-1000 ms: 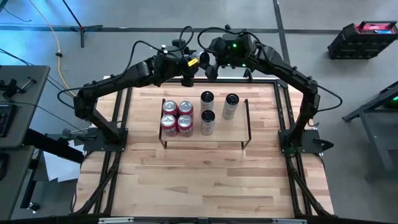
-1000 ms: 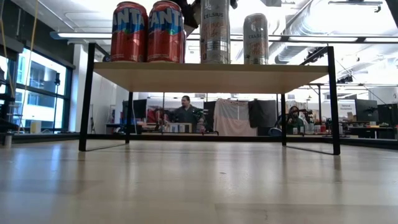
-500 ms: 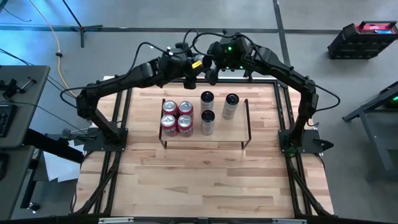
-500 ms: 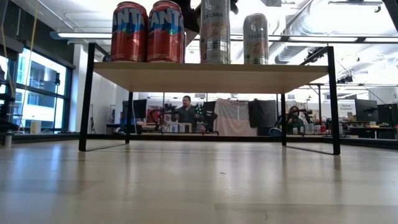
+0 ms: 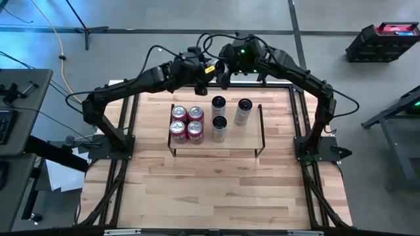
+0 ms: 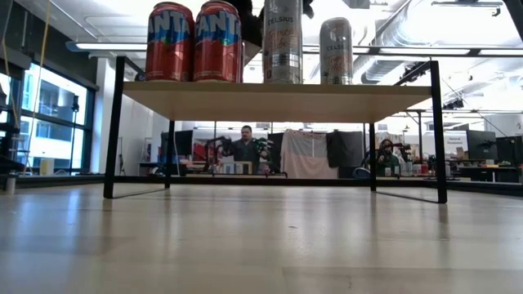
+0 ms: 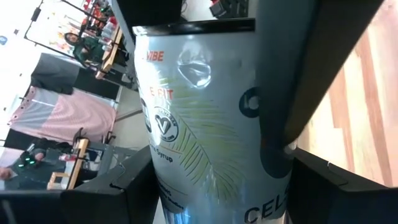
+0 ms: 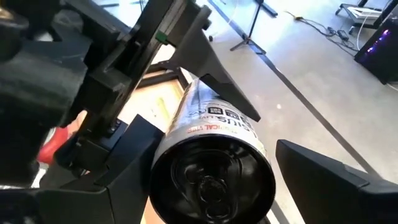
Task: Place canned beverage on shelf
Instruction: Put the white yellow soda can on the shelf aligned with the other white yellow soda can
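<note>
- Wooden tabletop (image 5: 216, 190) fills the middle of the high view. Both dark arms reach over its far edge, where they meet.
- Shelf (image 5: 239, 139): a light board on a thin black frame, standing on the far half of the table. It lies just on the near side of where the grippers meet.
- On the shelf, four red cans (image 5: 186, 122) are packed in a square at the left end. Three slim silver cans (image 5: 244, 111) stand upright from the middle toward the right. The board's right end and front right corner are bare.
- Left gripper (image 5: 199, 72) is clamped across the body of the silver canned beverage (image 7: 205, 124) and holds it in the air beyond the shelf's back rail.
- Right gripper (image 5: 223, 69) faces the can end-on. Its wrist view looks straight at one round end of the can (image 8: 211, 168). Its fingers stand apart on either side of that end, with a gap showing on one side, so I judge it has no grip yet.
- The can's long axis seems to run from the left claw toward the right one. A handover looks likely, and the right arm is nearer the shelf's bare end.
</note>
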`<action>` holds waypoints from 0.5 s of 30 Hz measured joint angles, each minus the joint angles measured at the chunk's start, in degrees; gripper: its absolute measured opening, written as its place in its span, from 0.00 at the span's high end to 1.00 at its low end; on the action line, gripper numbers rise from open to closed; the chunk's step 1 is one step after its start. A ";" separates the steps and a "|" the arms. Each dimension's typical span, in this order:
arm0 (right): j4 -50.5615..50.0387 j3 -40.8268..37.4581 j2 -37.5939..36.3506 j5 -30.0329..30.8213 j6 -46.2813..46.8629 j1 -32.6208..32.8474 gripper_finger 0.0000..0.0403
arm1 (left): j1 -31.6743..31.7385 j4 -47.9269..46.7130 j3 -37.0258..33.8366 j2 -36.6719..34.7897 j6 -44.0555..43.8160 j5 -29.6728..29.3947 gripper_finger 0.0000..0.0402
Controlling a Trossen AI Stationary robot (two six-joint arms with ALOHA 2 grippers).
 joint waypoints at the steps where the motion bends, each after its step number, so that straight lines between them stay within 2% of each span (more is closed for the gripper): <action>1: 0.17 0.00 0.00 -0.03 0.55 -0.15 0.22 | 0.00 0.14 0.00 0.00 -0.01 -0.16 0.37; 15: -0.24 0.07 0.28 0.00 5.06 -0.38 0.22 | 0.04 1.43 -0.04 0.00 -0.04 0.30 0.37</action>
